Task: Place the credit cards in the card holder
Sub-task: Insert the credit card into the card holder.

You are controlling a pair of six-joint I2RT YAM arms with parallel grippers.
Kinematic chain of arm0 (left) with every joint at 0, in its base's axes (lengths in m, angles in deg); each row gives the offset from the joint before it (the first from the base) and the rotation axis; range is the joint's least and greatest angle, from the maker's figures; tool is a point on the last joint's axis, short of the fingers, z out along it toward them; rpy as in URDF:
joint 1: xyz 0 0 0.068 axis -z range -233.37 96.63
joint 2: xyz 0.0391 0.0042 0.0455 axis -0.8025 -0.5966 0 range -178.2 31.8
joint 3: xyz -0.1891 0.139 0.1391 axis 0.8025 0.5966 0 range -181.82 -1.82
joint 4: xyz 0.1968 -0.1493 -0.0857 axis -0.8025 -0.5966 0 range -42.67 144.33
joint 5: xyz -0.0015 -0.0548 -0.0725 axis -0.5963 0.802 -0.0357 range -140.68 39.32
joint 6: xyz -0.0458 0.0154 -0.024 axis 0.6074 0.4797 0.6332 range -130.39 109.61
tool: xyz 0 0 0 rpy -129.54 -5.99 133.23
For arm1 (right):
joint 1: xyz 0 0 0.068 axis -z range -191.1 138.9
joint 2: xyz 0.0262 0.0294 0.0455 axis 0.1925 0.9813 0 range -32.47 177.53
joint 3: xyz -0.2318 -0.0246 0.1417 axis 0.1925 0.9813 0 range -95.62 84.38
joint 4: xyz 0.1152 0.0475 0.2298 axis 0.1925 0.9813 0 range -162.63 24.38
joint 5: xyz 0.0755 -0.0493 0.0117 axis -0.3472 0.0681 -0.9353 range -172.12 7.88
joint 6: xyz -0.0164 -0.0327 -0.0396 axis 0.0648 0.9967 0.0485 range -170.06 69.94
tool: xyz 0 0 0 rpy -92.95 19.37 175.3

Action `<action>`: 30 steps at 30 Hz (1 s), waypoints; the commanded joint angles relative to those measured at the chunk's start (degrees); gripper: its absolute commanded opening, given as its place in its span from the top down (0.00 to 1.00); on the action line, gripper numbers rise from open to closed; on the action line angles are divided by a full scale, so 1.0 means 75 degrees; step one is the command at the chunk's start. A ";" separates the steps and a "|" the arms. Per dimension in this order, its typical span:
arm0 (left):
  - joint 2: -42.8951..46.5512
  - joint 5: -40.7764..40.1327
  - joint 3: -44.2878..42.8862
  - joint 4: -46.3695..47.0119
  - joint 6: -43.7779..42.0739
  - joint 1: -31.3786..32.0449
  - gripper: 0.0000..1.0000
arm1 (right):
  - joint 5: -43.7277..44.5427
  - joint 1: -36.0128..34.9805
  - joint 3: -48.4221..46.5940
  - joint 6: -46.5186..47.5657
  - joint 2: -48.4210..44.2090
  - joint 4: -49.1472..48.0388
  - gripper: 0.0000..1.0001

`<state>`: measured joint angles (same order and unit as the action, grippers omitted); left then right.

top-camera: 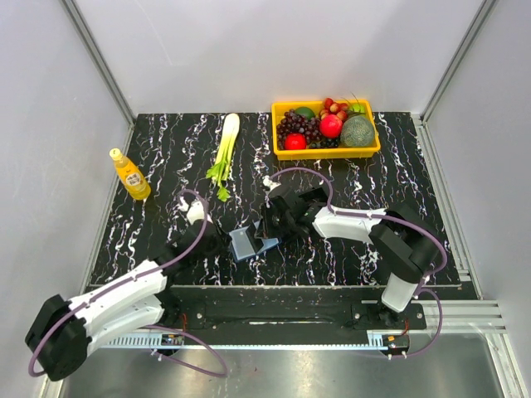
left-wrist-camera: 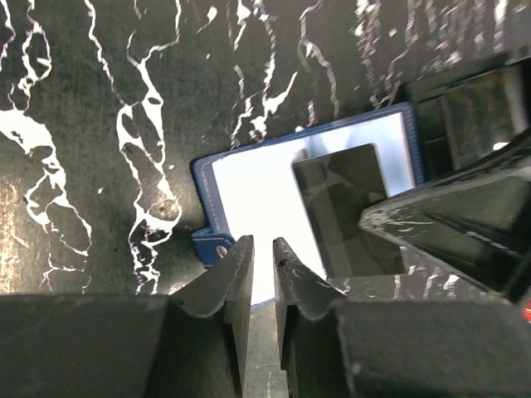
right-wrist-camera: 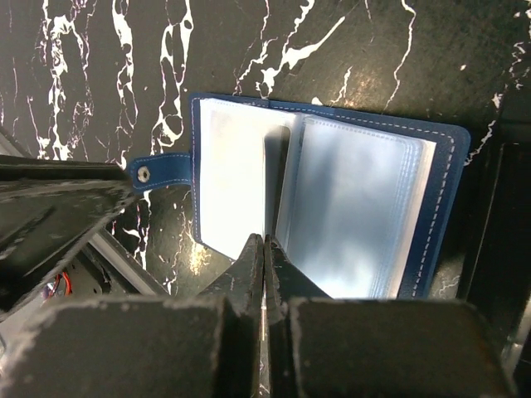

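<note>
Black marble-patterned table (top-camera: pixel 166 166) | dark navy folding card holder (top-camera: pixel 245 243) lies open between the arms, pale-blue sleeves up | right gripper (right-wrist-camera: pixel 264 242) pinched on a dark card, held over the open holder | left gripper (left-wrist-camera: pixel 263 249) a slit apart, seemingly empty

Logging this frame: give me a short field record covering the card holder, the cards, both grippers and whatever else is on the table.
card holder: lying open on the black marbled table, pale inside facing up, snap tab sticking out at one side
credit cards: one dark card visible, at the right gripper's fingertips
left gripper: fingers slightly apart, tips at the holder's edge
right gripper: fingers shut on the card, tips over the holder's near edge
also on table: yellow fruit tray, celery, yellow bottle, all apart from the holder
</note>
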<state>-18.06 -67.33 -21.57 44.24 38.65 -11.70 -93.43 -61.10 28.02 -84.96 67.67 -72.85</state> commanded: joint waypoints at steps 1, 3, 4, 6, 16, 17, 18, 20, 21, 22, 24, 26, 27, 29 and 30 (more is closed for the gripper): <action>0.0637 -0.0208 0.0136 0.0394 0.0013 -0.0036 0.79 | 0.0488 -0.0084 -0.0244 -0.0046 -0.0167 -0.0028 1.00; 0.0439 0.0155 0.0160 0.0769 -0.0139 -0.0037 0.79 | 0.0512 -0.0060 -0.0220 -0.0082 -0.0320 -0.0063 1.00; 0.0264 0.0331 0.0172 0.0980 -0.0174 -0.0048 0.80 | 0.0500 -0.0072 -0.0243 -0.0070 -0.0378 -0.0063 1.00; -0.0205 0.0683 0.0184 0.1309 -0.0245 -0.0048 0.83 | 0.0500 -0.0060 -0.0243 -0.0058 -0.0496 -0.0075 1.00; -0.1260 0.1188 0.0266 0.2037 -0.0234 -0.0025 0.86 | 0.0301 0.0209 -0.0021 -0.0046 -0.0578 -0.0250 1.00; -0.1319 0.1142 0.0277 0.1978 -0.0164 -0.0025 0.88 | 0.0243 0.0267 0.0002 -0.0047 -0.0578 -0.0262 1.00; -0.1378 0.1106 0.0301 0.1885 -0.0082 -0.0025 0.89 | 0.0243 0.0291 0.0049 -0.0070 -0.0578 -0.0297 1.00; -0.1379 0.0989 0.0336 0.1709 0.0012 -0.0037 0.91 | 0.0138 0.0396 0.0155 -0.0105 -0.0590 -0.0414 1.00; -0.1320 0.0966 0.0394 0.1708 0.0059 -0.0025 0.91 | 0.0079 0.0443 0.0201 -0.0128 -0.0567 -0.0461 1.00; -0.1262 0.0942 0.0488 0.1708 0.0094 -0.0036 0.91 | -0.0014 0.0490 0.0237 -0.0152 -0.0567 -0.0520 1.00; -0.1156 0.0907 0.0570 0.1662 0.0106 -0.0036 0.91 | -0.0132 0.0537 0.0319 -0.0257 -0.0520 -0.0684 1.00; -0.1132 0.0872 0.0571 0.1603 0.0106 -0.0025 0.91 | -0.0342 0.0561 0.0308 -0.0292 -0.0415 -0.0812 1.00; -0.1156 0.0895 0.0582 0.1603 0.0095 -0.0036 0.91 | -0.0401 0.0561 0.0319 -0.0328 -0.0356 -0.0883 1.00; -0.1191 0.0872 0.0594 0.1614 0.0095 -0.0025 0.91 | -0.0554 0.0572 0.0331 -0.0433 -0.0239 -0.1117 1.00; -0.1214 0.0883 0.0594 0.1614 0.0095 -0.0036 0.91 | -0.0601 0.0573 0.0319 -0.0468 -0.0169 -0.1153 1.00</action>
<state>-27.55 -60.03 -17.44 55.22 38.82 -11.81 -94.41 -57.08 30.40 -86.71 65.59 -76.11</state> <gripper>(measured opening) 0.092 0.010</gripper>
